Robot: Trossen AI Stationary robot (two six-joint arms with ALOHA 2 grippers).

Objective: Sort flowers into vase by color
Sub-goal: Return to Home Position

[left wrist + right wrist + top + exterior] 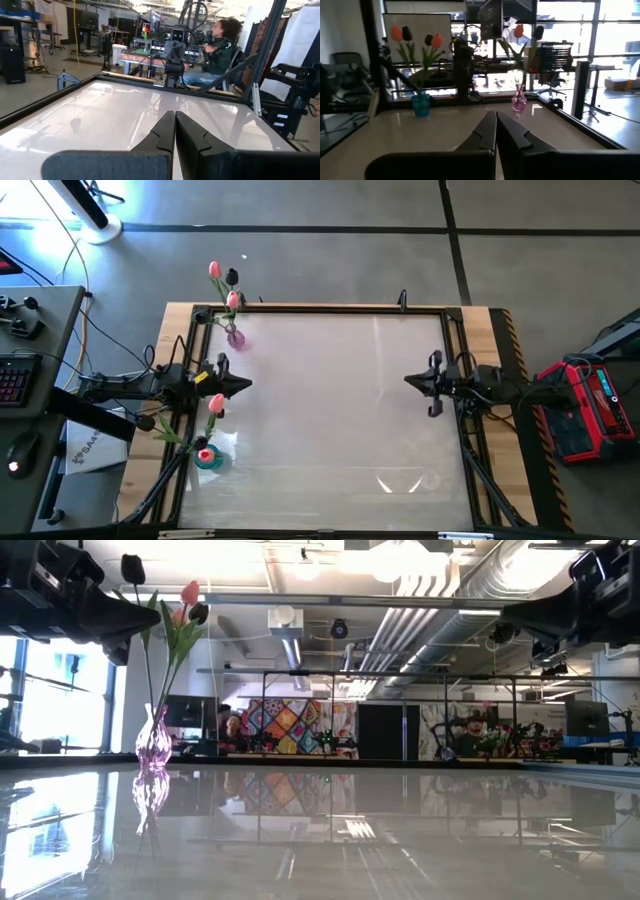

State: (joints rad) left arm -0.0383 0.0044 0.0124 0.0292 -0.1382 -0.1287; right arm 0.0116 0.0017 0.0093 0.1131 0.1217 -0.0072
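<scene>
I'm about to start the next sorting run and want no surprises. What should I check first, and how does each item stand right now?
1. The left gripper, over the table's left side, shut and empty: ok.
2. The right gripper, over its right side, shut and empty: ok.
3. The purple vase upright: ok.
4. The blue vase upright: ok.
5. The flowers sorted by colour: not ok; each vase holds pink and dark heads.
6. No stray stem lying on the table: ok.
</scene>
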